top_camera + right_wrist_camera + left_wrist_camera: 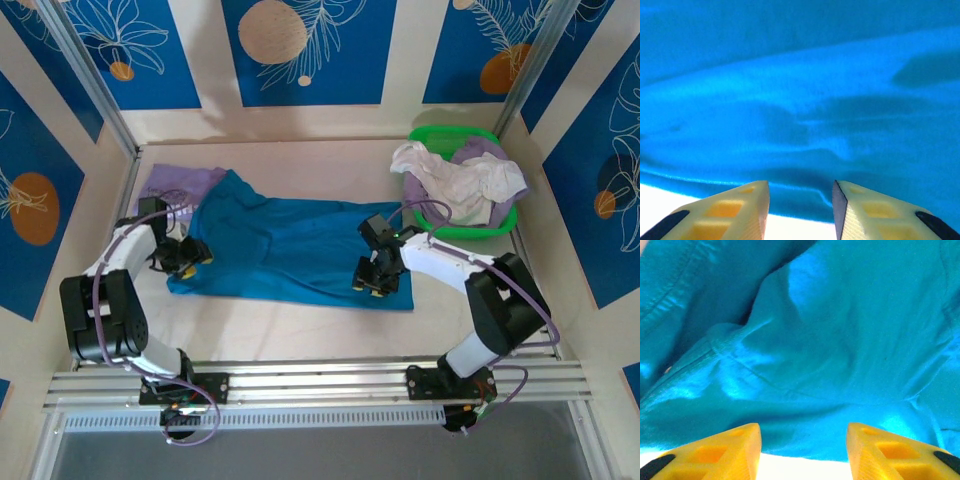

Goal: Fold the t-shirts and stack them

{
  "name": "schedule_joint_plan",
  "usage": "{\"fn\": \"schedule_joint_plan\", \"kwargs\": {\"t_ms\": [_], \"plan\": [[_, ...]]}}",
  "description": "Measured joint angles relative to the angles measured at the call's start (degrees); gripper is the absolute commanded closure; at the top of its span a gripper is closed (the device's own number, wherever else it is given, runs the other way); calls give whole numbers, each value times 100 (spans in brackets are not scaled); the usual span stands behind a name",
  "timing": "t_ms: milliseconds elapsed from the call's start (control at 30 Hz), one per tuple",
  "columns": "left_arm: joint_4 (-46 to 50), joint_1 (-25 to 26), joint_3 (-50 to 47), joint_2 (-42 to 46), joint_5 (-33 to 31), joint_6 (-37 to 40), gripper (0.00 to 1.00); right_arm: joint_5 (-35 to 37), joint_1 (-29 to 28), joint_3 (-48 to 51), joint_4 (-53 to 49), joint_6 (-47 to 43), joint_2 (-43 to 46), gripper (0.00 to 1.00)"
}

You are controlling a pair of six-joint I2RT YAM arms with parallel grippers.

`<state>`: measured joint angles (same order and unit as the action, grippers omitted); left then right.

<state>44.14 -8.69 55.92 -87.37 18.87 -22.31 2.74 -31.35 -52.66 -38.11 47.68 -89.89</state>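
Surface: a pale table [300,330] enclosed by blue floral panels [300,50]. The teal tee [290,245] lies spread flat at table centre, its far left part overlapping a lavender tee [172,185].

The left gripper [185,258] sits at the teal tee's left edge. Its jaws are parted at medium width with nothing between them. The hem lies just beyond the yellow fingers [730,450].

The right gripper [372,282] sits at the near right hem. Its jaws are narrower but apart, gripping nothing.

A green basket [440,135] at far right holds a white tee [455,185] and a lilac tee [482,152].
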Motion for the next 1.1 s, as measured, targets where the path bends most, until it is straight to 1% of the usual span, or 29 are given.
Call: {"fn": "schedule_joint_plan", "kwargs": {"t_ms": [200, 433, 567, 633, 800, 933, 1100], "plan": [[-289, 151, -15, -573, 105, -160, 51, 0, 103, -116, 142, -109, -522, 60], [-490, 157, -212, -885, 101, -192, 50, -44, 138, -66, 170, -98, -535, 60], [-691, 160, -452, -664, 105, -291, 50, -107, 162, 212, 358, -37, -299, 60], [-758, 173, -684, -409, 98, -365, 50, -144, 179, 387, 378, 2, -131, 60], [-535, 208, -1119, 282, -11, -570, 50, -170, 240, 636, 177, 2, 208, 60], [-254, 236, -1036, 704, -118, -588, 49, -175, 260, 658, -81, -20, 533, 60], [-96, 243, -568, 601, -136, -568, 49, -234, 181, 444, -162, -63, 627, 60]]}}
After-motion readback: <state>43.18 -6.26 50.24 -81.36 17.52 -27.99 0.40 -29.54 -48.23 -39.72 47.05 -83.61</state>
